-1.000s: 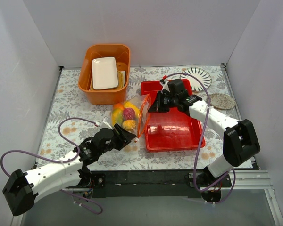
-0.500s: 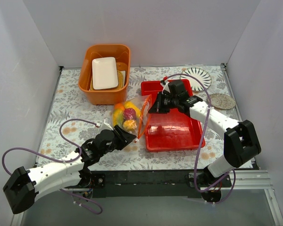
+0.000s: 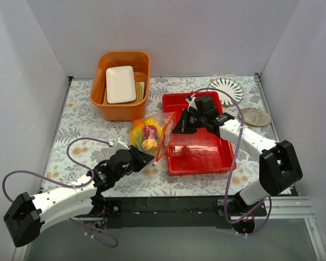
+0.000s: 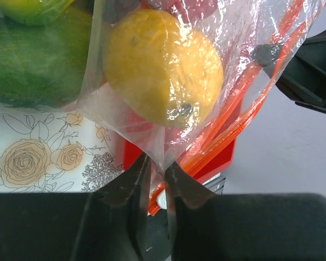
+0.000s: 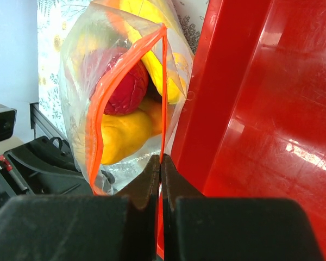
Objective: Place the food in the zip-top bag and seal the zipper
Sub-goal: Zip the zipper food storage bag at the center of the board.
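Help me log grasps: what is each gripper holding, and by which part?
Both hold the zip-top bag. The left gripper pinches its clear plastic edge beside the zipper; the right gripper pinches the zipper strip itself.

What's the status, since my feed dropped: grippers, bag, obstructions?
Left gripper shut on zip-top bag corner. Right gripper shut on middle of one zipper strip. Food inside, mouth unsealed. Red tray alongside, not blocking.

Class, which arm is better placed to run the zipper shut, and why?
Right. The right gripper pinches the zipper itself midway along one side of the open mouth; the left gripper only clamps the zip-top bag's clear film.
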Motion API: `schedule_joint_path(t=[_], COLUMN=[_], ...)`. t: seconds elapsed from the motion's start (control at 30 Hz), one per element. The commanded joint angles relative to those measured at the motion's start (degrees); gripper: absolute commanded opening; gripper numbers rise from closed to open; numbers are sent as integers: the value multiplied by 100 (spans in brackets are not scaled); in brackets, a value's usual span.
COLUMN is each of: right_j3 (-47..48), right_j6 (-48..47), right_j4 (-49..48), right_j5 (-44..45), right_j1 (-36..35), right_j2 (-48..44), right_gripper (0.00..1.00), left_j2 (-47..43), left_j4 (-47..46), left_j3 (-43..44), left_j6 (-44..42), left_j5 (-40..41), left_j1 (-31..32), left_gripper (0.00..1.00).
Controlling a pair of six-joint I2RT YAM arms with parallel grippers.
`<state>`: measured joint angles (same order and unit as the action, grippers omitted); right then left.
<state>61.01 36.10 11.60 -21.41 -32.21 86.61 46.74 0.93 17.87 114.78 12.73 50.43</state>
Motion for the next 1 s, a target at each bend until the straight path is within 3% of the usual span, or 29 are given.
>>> schedule_joint_path(t=[0.0,0.13,0.2,0.23,0.27,0.33,0.37,0.43,0.6,0.77,0.87,0.97], right_j3=[-37,-63,-46,-11,33,95,78,25,-344,-608,-608,-731], right_j6=[29,12,-50,-85,-172,-252,-287,-305,124,538,556,661], right_j4=[-166,-175,-114,-53,105,281,369,457,275,159,167,10], right_j5=[-92,-74,-21,57,110,311,374,523,191,233,479,559], right_j1=[39,39,39,39,39,39,39,39,-75,-698,-944,-954], right_j2=[-206,-197,-206,-223,-267,-381,-547,-723,-1277,-1472,-1375,-1383], right_gripper=[4,4,11,15,28,40,50,58,60,65,98,98], left_j2=[-121,-209,-244,-244,-244,-227,-218,-165,-121,45,63,37], left_j4=[21,100,170,249,293,329,338,329,241,276,267,267], left_j3=[50,76,147,173,243,278,296,340,410,604,604,551], left_j6=[2303,2277,2163,2128,2032,1926,1890,1802,1592,1319,1284,1292], left_j5=[221,238,282,300,326,361,353,362,370,309,247,212], left_j1=[28,19,28,28,28,28,28,28,19,28,19,19], left_gripper=[11,11,7,7,7,6,5,4,5,5,5,4])
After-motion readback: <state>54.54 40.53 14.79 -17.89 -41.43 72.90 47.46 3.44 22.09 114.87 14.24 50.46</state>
